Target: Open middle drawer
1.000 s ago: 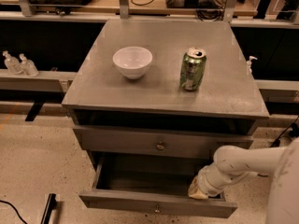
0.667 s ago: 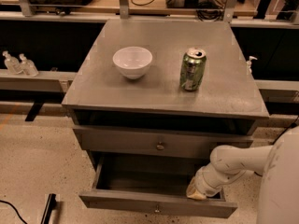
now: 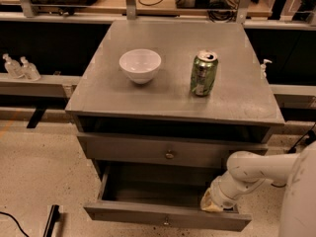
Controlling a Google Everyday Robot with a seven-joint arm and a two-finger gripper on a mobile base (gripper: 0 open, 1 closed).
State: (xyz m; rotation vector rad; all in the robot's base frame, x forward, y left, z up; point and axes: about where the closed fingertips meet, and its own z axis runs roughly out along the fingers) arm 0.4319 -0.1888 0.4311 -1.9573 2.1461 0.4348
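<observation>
**Middle drawer standing out, pincer sitting in its right front corner**

In the camera view, you are looking down on the middle drawer (image 3: 148, 214). It is standing well out of the cabinet, with its dark inside showing bare and its flat front and small knob lying low in the frame. Your pincer (image 3: 213, 203) is sitting inside the drawer's right end, just behind the front panel and touching it or very nearly so. I am judging that it is placed there to draw the front outward from behind rather than by the knob. From this angle you cannot tell whether the pincer is wide or narrow. The white arm (image 3: 256, 166) is reaching in from the right and passing just below the upper drawer front (image 3: 123, 149), which is sitting shut.

Above, the table (image 3: 148, 100) is carrying a white bowl (image 3: 140, 65) and a green soda can (image 3: 204, 73). They are standing apart from each other and are not hindering the drawer. Two clear bottles (image 3: 19, 68) are resting on the ledge at the left. A dark flat object (image 3: 51, 220) is lying on the floor left of the drawer front and looks to be off its path. The tightest spot seems to be where your arm is running under the upper drawer front.
</observation>
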